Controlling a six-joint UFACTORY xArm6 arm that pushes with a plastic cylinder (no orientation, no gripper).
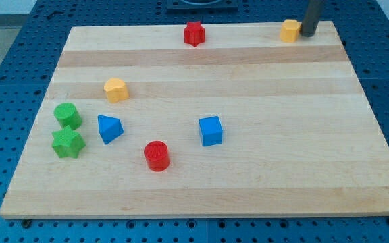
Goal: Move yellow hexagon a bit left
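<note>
Tip (308, 34) sits touching the yellow hexagon's (290, 30) right side at the worktop's (201, 182) top edge, gripping nothing, leftward shove lined up.

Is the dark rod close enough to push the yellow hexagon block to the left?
Probably yes. My tip sits right against the right side of the yellow hexagon block at the wooden board's top edge, and nothing lies immediately to the block's left.
</note>
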